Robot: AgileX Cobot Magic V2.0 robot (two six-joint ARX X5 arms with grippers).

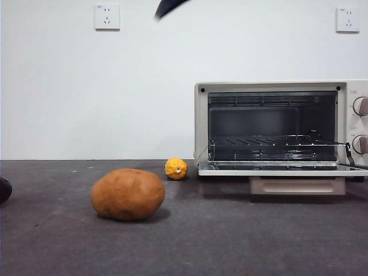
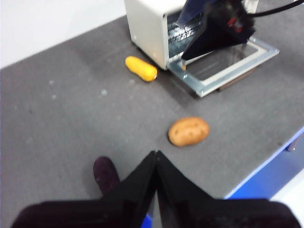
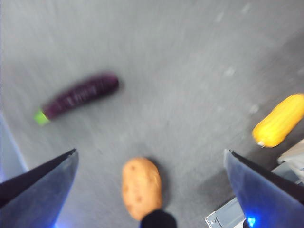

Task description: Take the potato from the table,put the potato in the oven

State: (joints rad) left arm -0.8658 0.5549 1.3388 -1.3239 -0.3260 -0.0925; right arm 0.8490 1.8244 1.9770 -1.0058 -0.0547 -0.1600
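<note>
Above potato [image 3: 141, 187], right gripper [image 3: 151, 161] wide open, oven [image 1: 201, 126] door down.

A small, lumpy yellow squash [image 1: 176, 168] and a dark purple eggplant [image 3: 78, 98] with a green stem end are seen, well apart; two white wall sockets [image 1: 107, 17] are mounted behind.

The dark grey counter [image 1: 241, 241] carried the potato [image 1: 127, 194] near the front, a small yellow squash [image 1: 176, 168] farther back beside the oven [image 1: 276, 129] at right, and a purple eggplant [image 3: 78, 99] at far left
</note>
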